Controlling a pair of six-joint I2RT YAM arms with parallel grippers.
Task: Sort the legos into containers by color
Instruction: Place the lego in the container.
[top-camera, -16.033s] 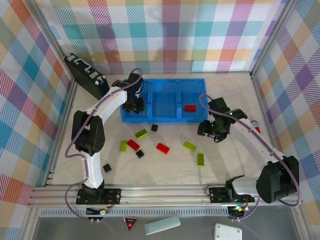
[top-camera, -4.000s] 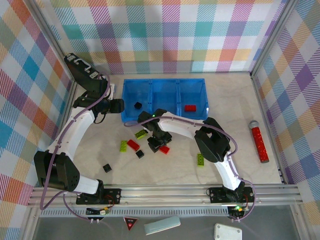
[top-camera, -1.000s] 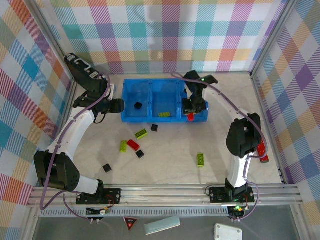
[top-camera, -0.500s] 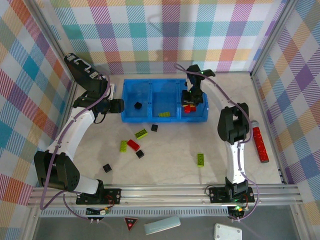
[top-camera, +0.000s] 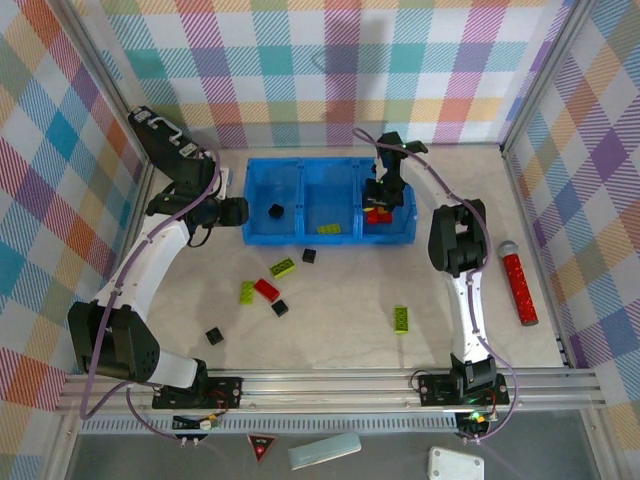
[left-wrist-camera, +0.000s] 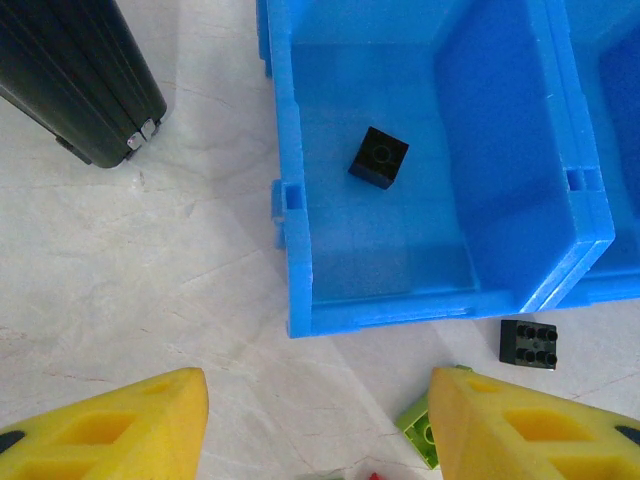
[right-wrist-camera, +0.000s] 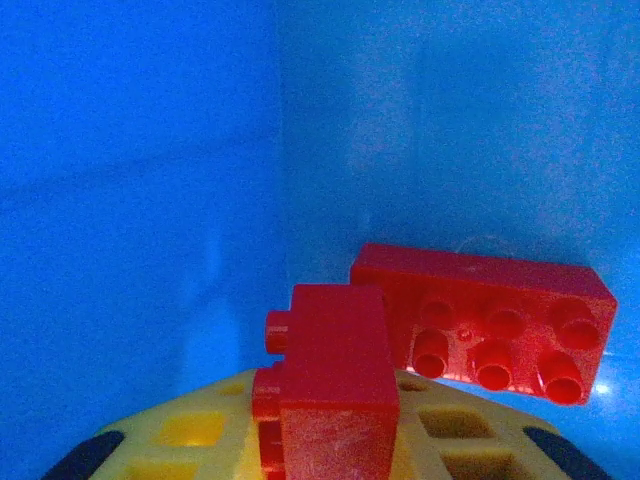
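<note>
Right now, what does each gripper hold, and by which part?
Right gripper pinches a red lego by one end. Left gripper stands open, holding nothing.

The blue tray (top-camera: 330, 240) held a black cube (top-camera: 275, 210) left, green brick (top-camera: 329, 229) centre, flat red brick (right-wrist-camera: 485, 320) right, second red brick (right-wrist-camera: 335, 380) on edge beside it. Seven loose legos (top-camera: 266, 289) lay before it.

Nothing could be read: the white marks on the black case (top-camera: 172, 152) were too small to make out.
</note>
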